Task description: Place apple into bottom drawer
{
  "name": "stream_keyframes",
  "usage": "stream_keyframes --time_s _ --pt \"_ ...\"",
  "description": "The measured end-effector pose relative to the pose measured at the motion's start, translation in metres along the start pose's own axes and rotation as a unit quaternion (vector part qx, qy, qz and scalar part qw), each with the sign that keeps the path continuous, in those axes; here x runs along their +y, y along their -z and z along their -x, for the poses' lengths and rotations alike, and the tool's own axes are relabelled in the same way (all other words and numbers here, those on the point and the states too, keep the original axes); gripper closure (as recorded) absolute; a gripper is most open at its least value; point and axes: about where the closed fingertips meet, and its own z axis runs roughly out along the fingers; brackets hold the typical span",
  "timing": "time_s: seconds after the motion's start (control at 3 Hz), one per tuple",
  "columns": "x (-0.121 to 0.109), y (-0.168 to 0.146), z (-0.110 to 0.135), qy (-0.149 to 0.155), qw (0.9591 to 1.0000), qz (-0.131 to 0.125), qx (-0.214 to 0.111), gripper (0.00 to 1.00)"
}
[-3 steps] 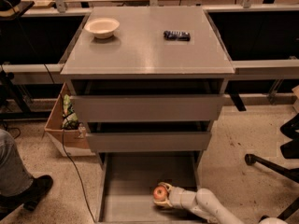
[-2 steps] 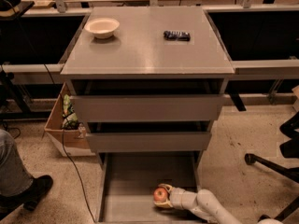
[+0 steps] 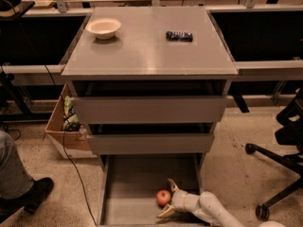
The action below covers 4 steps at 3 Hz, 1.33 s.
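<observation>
The red-orange apple [image 3: 163, 197] lies on the floor of the bottom drawer [image 3: 128, 183], which is pulled out of the grey cabinet, near its front right. My gripper [image 3: 165, 198] reaches in from the lower right and sits just right of the apple. Its pale fingers [image 3: 170, 185] are spread open, one behind the apple and one in front of it. The apple looks free between them.
The two upper drawers [image 3: 149, 109] show flat fronts. A white bowl [image 3: 103, 28] and a dark packet [image 3: 179, 36] lie on the cabinet top. A cardboard box [image 3: 66, 126] and a person's leg [image 3: 14, 183] are at the left, and an office chair base [image 3: 279, 164] at the right.
The gripper's fingers have spread apart around the apple. The apple stays in the same spot on the drawer floor.
</observation>
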Motion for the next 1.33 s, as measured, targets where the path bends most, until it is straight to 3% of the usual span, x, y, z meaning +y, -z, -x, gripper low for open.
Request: stream_keyframes --time_s 0.33,0.67,1.0,1.33 --pt "0.000 0.000 0.000 0.000 1.0000 0.000 0.000 0.00" --pt "-0.017 0.050 0.024 0.008 0.9991 -0.035 0.023 0.00" --pt "-0.050 0.129 0.058 0.027 0.9927 -0.101 0.061 0.00" --pt "-0.064 0.211 0.086 0.027 0.9803 -0.166 0.104 0.00"
